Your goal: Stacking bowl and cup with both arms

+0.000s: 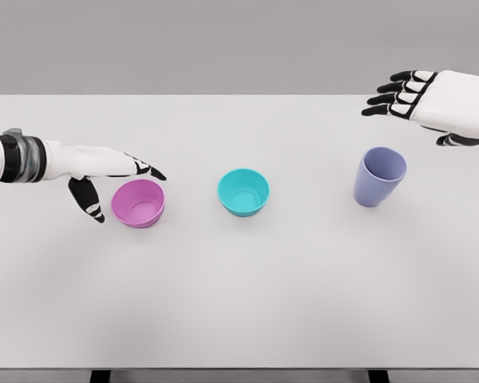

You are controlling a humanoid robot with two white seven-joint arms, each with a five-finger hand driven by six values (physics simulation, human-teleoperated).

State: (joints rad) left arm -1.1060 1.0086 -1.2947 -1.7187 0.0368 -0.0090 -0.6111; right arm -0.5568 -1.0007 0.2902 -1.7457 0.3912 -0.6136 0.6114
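A pink bowl (pixel 139 203) stands upright on the white table (pixel 239 295) at the left. A teal bowl (pixel 243 191) sits near the middle. A lavender cup (pixel 379 176) stands upright at the right. My left hand (pixel 120 187) is open just left of the pink bowl, its fingers stretched over the bowl's far rim and its thumb hanging down beside the near left side. My right hand (pixel 415 104) floats open above and behind the lavender cup, apart from it, fingers pointing left.
The table's near edge runs along the bottom of the view, with dark legs showing below it. A grey wall stands behind the far edge.
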